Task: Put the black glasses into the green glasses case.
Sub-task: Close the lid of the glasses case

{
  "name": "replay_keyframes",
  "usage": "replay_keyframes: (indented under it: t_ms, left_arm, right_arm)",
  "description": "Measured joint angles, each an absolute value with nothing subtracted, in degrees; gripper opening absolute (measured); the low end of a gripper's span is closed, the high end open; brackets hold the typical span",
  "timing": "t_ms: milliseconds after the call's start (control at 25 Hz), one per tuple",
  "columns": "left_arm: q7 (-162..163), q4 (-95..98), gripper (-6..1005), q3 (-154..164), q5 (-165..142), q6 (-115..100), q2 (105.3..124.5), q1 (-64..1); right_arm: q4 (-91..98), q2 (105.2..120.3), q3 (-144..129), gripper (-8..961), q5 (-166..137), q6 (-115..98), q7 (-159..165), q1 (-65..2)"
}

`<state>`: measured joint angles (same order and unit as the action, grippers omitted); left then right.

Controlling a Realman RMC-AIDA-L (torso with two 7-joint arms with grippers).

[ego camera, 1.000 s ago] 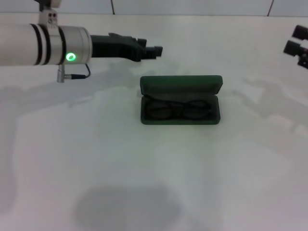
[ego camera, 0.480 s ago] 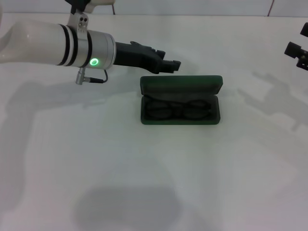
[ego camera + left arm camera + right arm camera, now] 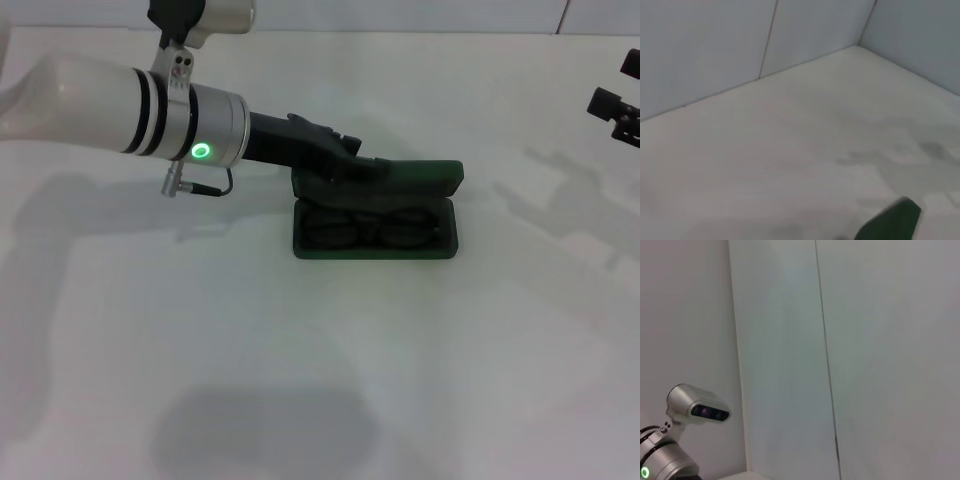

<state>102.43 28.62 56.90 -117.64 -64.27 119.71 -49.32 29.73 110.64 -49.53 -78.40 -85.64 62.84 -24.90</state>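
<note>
The green glasses case (image 3: 376, 249) lies open on the white table, a little right of the middle in the head view. Inside its tray the black glasses (image 3: 372, 229) lie flat, lenses side by side. My left gripper (image 3: 364, 166) reaches in from the left and is part open, its tip against the left part of the raised lid (image 3: 432, 174), covering that part. A corner of the green lid (image 3: 892, 223) shows in the left wrist view. My right gripper (image 3: 616, 92) hangs open at the far right edge, well away from the case.
The white table (image 3: 300, 380) stretches bare around the case, with grey wall panels (image 3: 715, 50) behind it. The left arm's thick white forearm (image 3: 90, 105) spans the back left of the table. Part of the left arm (image 3: 660, 457) shows in the right wrist view.
My left gripper has moved right and down from behind the case until its tip meets the lid. The case, the glasses and the right gripper have stayed where they were.
</note>
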Motion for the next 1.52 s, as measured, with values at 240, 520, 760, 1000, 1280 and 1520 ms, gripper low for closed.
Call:
replay_keyframes:
  t_ms: [240,520,760,1000,1280,1520]
  left_arm:
    - [101.0,29.6,590,56.8,-109.6,-64.4,119.57,-46.6]
    - [100.6,30.7,590,57.4,-106.9,-59.7,119.45,-46.0]
    - [101.8,28.2,589,61.6,-111.7,-58.6,119.60,-49.8]
    - [102.3,27.5,589,63.6,-111.9,-58.1,119.72,-51.3]
    - [102.2,27.9,589,63.2,-109.3,-55.4,119.69,-51.0]
    - [102.5,27.2,590,66.5,-110.2,-52.7,119.77,-51.5]
  right_arm:
    - [29.8,110.86,-49.7,716,-78.6,-84.5,62.7,-25.4]
    - [29.8,111.38,-49.7,716,-79.2,-83.1,62.7,-25.7]
    - [29.8,111.66,-49.7,716,-79.9,-82.3,62.7,-26.1]
    - [29.8,111.71,-49.7,716,-79.9,-81.9,62.7,-26.3]
    - [29.8,111.67,-49.7,716,-79.9,-81.0,62.7,-26.3]
    - [29.8,111.74,-49.7,716,-80.5,-79.7,62.7,-26.9]
